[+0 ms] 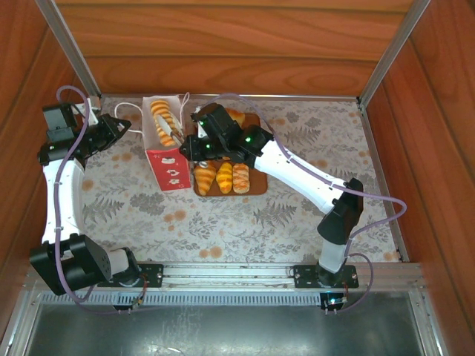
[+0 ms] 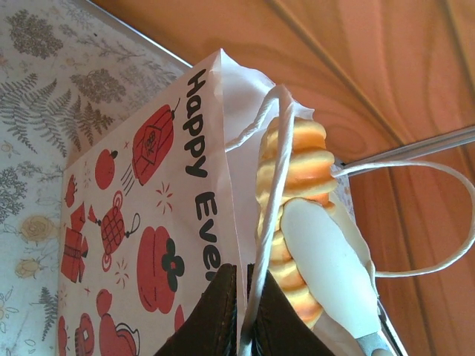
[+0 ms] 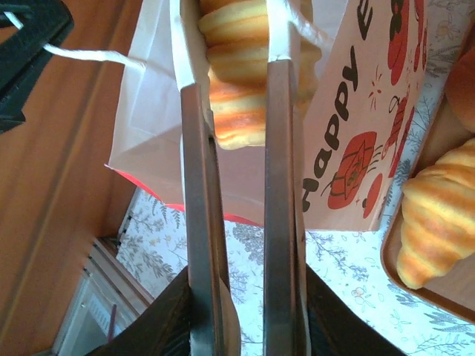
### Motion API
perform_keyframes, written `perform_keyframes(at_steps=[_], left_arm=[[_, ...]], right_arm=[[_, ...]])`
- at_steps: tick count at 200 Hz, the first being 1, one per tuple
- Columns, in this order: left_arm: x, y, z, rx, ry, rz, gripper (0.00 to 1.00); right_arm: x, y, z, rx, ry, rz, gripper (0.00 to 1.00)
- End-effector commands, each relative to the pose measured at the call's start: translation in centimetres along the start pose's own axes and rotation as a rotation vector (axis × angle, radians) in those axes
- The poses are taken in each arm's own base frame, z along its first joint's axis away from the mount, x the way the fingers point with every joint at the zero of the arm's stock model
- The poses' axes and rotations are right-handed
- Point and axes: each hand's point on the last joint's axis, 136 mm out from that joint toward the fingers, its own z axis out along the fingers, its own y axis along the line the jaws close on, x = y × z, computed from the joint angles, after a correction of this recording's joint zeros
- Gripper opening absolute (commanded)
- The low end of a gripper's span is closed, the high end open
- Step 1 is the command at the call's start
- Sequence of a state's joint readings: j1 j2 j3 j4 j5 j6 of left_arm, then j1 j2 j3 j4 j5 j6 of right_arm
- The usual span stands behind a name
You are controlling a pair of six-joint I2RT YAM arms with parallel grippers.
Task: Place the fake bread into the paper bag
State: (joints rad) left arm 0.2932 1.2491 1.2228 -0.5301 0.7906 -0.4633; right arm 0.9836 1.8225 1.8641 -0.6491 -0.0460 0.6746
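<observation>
The paper bag [image 1: 170, 167] stands left of the board with its mouth open; its red-printed side [image 2: 133, 222] faces my left wrist view. My left gripper [image 1: 125, 126] [image 2: 243, 297] is shut on the bag's white cord handle. My right gripper [image 1: 190, 147] [image 3: 245, 297] is opening around the metal tongs [image 3: 280, 185]. The tongs' tips sit on either side of a striped roll [image 3: 234, 74] [image 2: 297, 167] inside the bag's mouth [image 1: 162, 119]. More fake bread, croissants and striped rolls [image 1: 223, 178], lies on the board.
The flat brown board [image 1: 256, 185] sits right of the bag, partly under my right arm; a croissant [image 3: 438, 215] lies at its edge. A round bun [image 1: 236, 115] shows behind the arm. Wooden walls close in the back and both sides.
</observation>
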Motion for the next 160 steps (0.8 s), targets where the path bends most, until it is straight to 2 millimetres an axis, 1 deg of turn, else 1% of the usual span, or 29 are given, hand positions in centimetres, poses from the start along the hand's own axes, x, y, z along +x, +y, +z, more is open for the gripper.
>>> perform_keyframes(at_steps=[1,30,63,103,121,134,160], left_arm=[[0.0,-0.4,-0.3,0.009,-0.013,0.038,0.12],[0.0,-0.5,-0.3,0.012,-0.012,0.039,0.12],[0.0,-0.4,-0.3,0.013,-0.01,0.038,0.12],[0.0,-0.4,-0.2,0.011,-0.009,0.038,0.12],[0.0,-0.4,-0.2,0.011,-0.01,0.038,0.12],[-0.1,-0.5,-0.3,0.014,-0.012,0.039,0.16],[-0.4,-0.8,-0.5,0.016,-0.02,0.034,0.3]], right_arm=[[-1.1,1.5,-0.4,-0.031,-0.034,-0.02,0.37],[-1.3,1.5,-0.6,-0.029,-0.038,-0.039,0.46],[-1.9,1.8,-1.1,-0.033,-0.059,-0.057,0.51],[-2.6,2.4,-1.6,-0.058,-0.074,-0.067,0.5],[-3.2,3.1,-2.3,-0.08,-0.095,-0.082,0.49],[-3.8,3.6,-3.1,-0.094,-0.114,-0.095,0.49],[-4.9,5.1,-5.1,-0.137,-0.154,-0.125,0.48]])
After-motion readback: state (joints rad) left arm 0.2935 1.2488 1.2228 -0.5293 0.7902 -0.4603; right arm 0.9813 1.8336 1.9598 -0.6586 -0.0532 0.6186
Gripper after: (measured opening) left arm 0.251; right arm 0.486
